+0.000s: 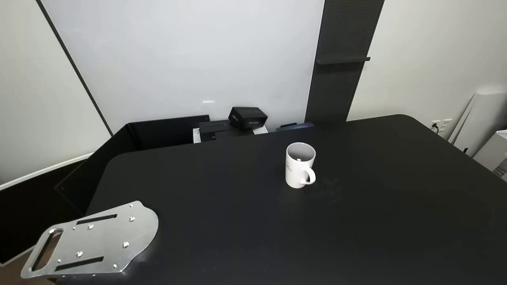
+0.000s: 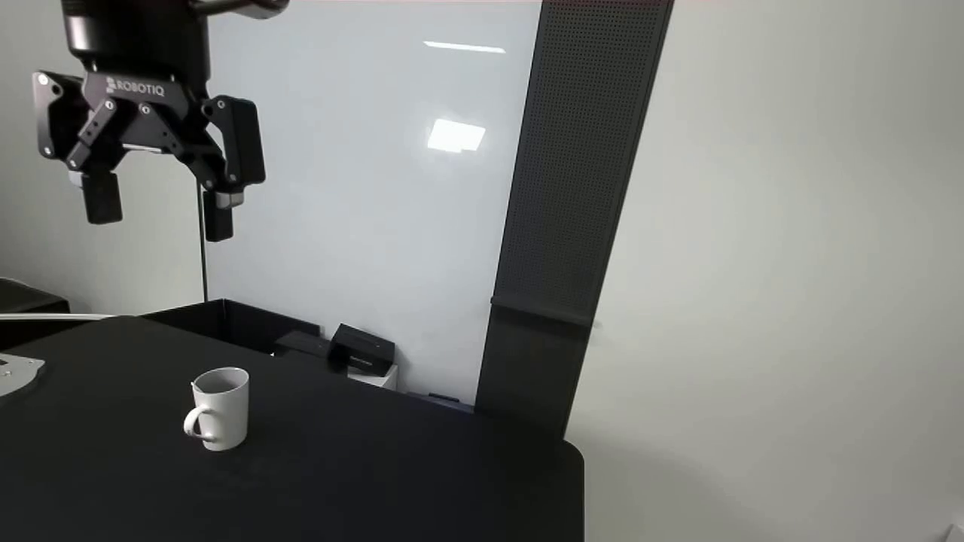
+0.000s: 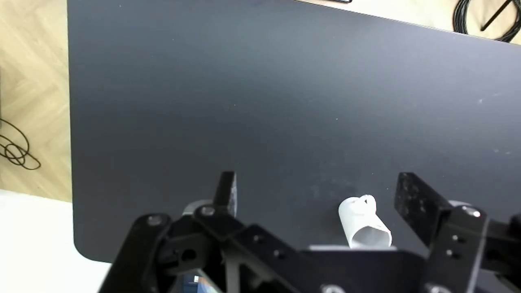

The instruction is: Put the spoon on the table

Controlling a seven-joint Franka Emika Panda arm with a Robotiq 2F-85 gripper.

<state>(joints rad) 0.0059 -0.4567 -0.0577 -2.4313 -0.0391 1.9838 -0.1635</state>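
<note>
The white handled mug [image 1: 294, 174] stands upright on the black table [image 1: 222, 229]. Only a small pale tip, which looks like the end of the spoon [image 1: 299, 160], shows at the mug's rim; the rest of the spoon is hidden inside the mug. My gripper [image 2: 161, 226] is open and empty, high above the table [image 2: 361, 482] and the mug [image 2: 230, 414]. In the wrist view the mug [image 3: 356, 217] shows between the fingers of the gripper [image 3: 316, 183], nearer the right finger and far below, its lower part in the picture cut off by the gripper body.
A flat grey metal plate with slots [image 1: 105, 237] lies at the table's left edge in an exterior view. Black boxes [image 1: 248, 118] stand behind the table's far edge. A whiteboard wall [image 1: 190, 59] rises behind. Cables [image 3: 18, 150] lie on the floor beside the table.
</note>
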